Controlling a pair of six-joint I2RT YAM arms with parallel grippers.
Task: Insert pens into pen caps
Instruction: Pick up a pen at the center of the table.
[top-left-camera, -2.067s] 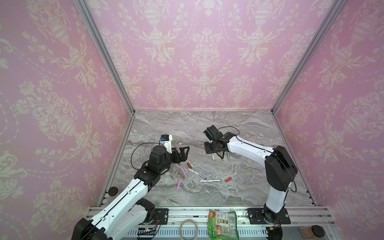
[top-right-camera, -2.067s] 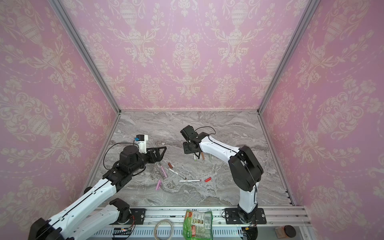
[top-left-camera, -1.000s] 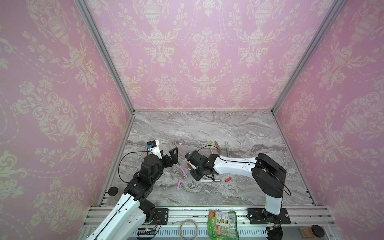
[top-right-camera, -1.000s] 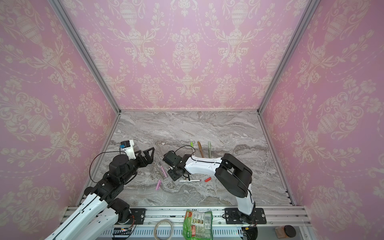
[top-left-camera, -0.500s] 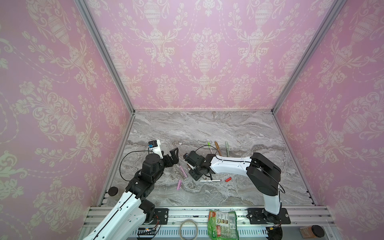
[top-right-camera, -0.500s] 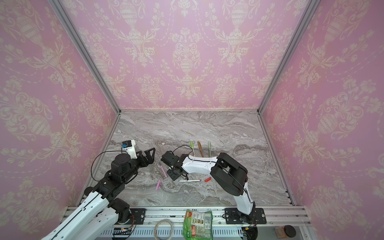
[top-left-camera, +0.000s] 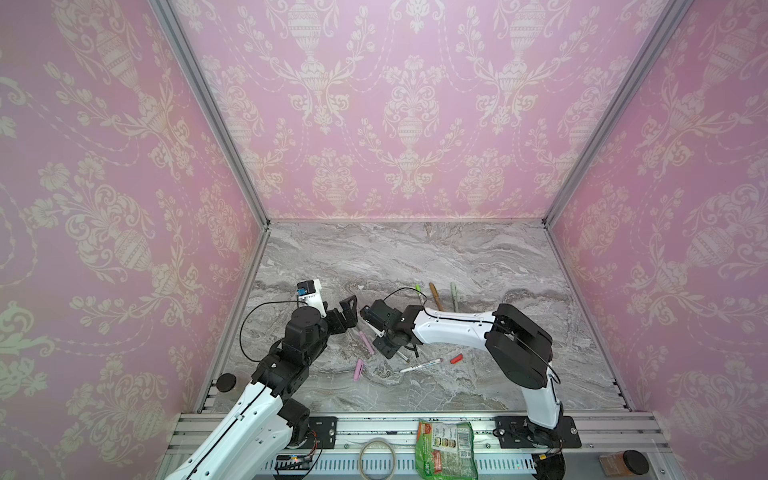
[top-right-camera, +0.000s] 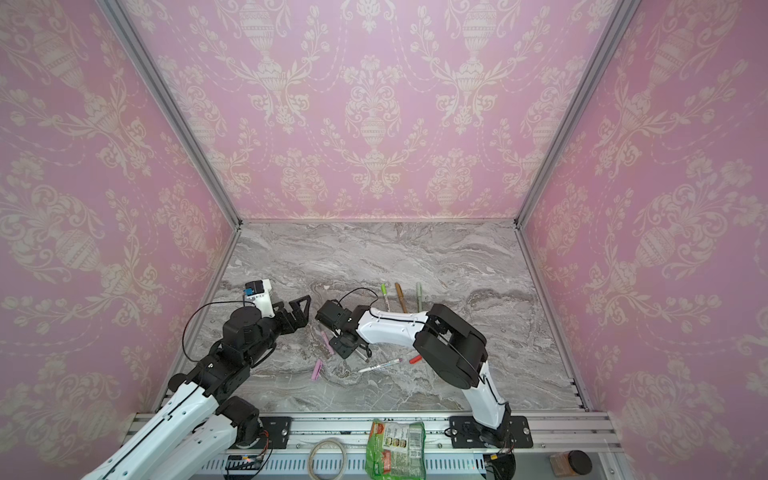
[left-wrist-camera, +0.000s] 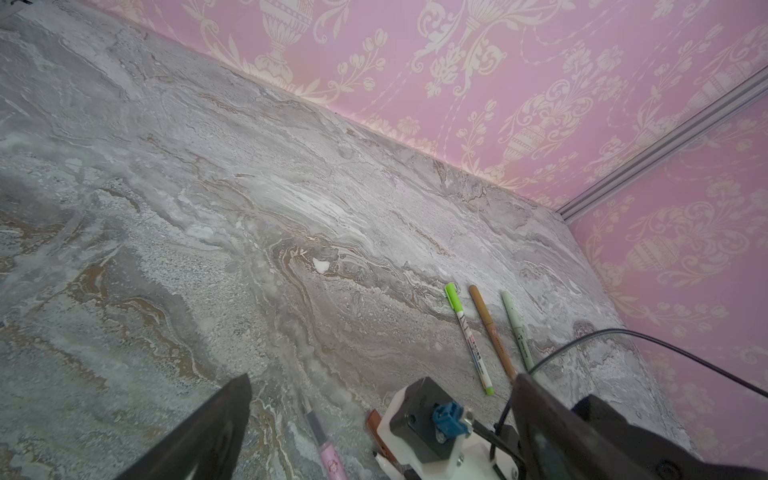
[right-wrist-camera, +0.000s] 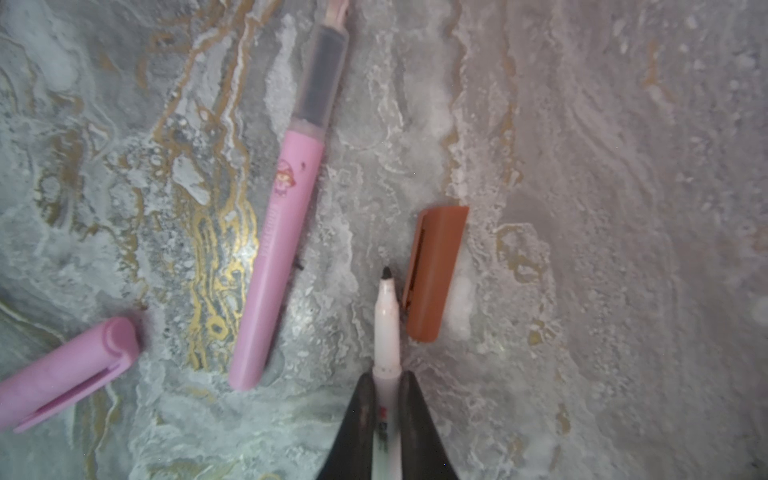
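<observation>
My right gripper (right-wrist-camera: 386, 378) is shut on a white pen (right-wrist-camera: 386, 316) with a dark tip. The tip points past the fingertips, beside a brown pen cap (right-wrist-camera: 436, 274) lying on the marble. A pink pen (right-wrist-camera: 282, 249) and a pink cap (right-wrist-camera: 66, 374) lie close by. In both top views the right gripper (top-left-camera: 390, 345) (top-right-camera: 345, 347) sits low over this cluster. My left gripper (top-left-camera: 349, 309) (left-wrist-camera: 382, 378) hovers open and empty just to its left. Another white pen (top-left-camera: 419, 365) and a red cap (top-left-camera: 456, 358) lie nearer the front.
Three capped pens lie side by side behind the right arm: green-capped (left-wrist-camera: 465, 332), tan (left-wrist-camera: 490, 332), pale green (left-wrist-camera: 516, 328). On the front rail sit a green bag (top-left-camera: 446, 449), a tape ring (top-left-camera: 376, 457) and a brown jar (top-left-camera: 623, 463). Pink walls close three sides.
The right arm came from the back of the table down to the pens near the left gripper, and its jaws have closed on the white pen. The left gripper stayed open.
</observation>
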